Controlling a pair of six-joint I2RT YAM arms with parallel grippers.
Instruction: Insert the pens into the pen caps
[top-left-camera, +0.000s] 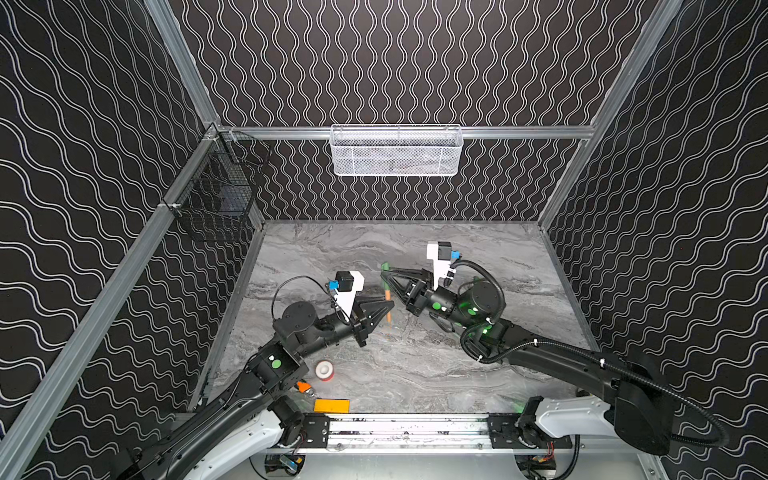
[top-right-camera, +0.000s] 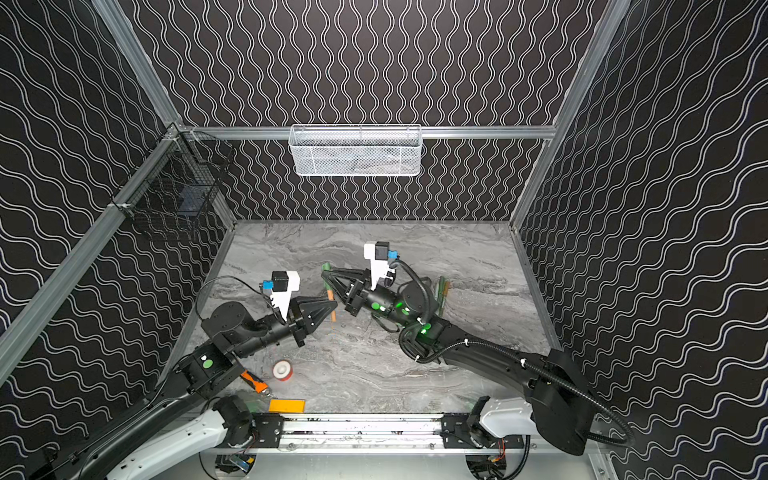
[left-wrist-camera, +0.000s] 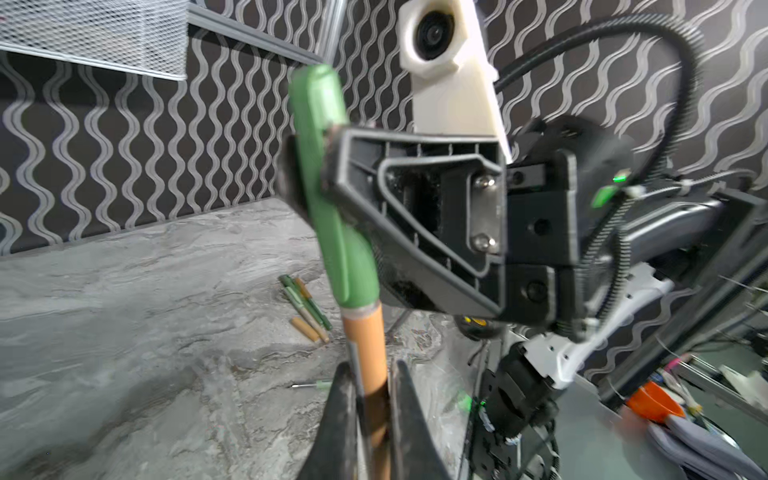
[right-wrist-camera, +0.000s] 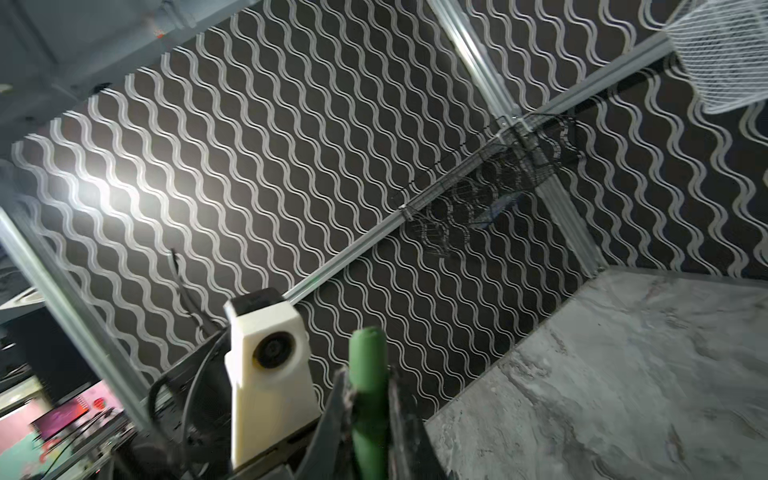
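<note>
Above the table (top-left-camera: 415, 374), left tool (left-wrist-camera: 372, 366) pinches an orange pen (left-wrist-camera: 364, 332), right tool (right-wrist-camera: 366, 371) a green cap (left-wrist-camera: 318, 108).

You get no text, number or brand you can read in any view. The yellow block (top-left-camera: 331, 405) at the front rail (top-left-camera: 407, 428) shows a plain face. The pens (left-wrist-camera: 308, 306) lying on the table (left-wrist-camera: 124, 311) seem to carry small marks, too small to read.
</note>
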